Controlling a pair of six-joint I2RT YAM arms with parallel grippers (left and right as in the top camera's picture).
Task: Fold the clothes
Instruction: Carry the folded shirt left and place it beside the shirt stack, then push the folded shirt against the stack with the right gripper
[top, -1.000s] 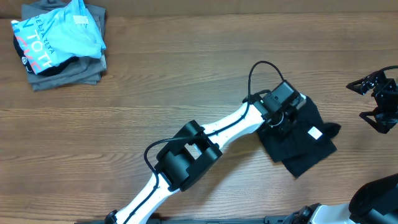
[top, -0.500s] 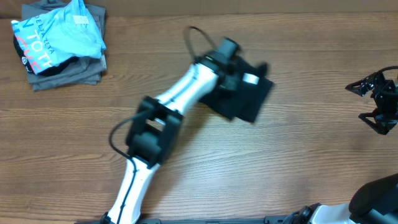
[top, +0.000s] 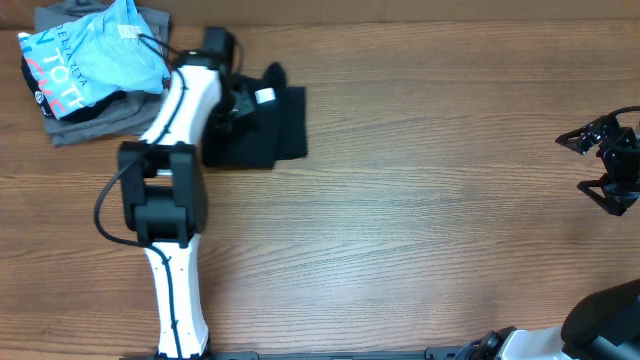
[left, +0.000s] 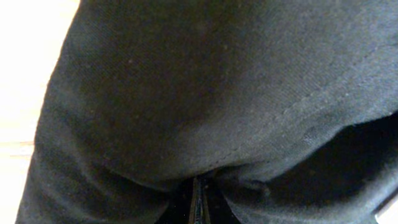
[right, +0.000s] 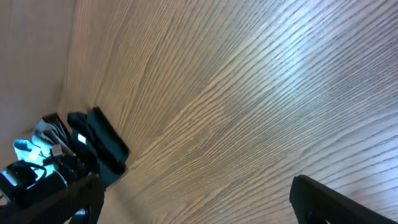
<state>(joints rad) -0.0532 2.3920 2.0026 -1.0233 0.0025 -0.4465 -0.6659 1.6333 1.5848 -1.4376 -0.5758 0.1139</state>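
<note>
Now, near the far-left corner of the table (top: 420, 200), our left gripper (top: 238, 103) is clamped on the folded black T-shirt (top: 268, 132), just right of the grey pile (top: 110, 112); our right gripper (top: 575, 162) gapes wide, empty. We should set the bundle down flat before letting go, keeping folds square.
</note>
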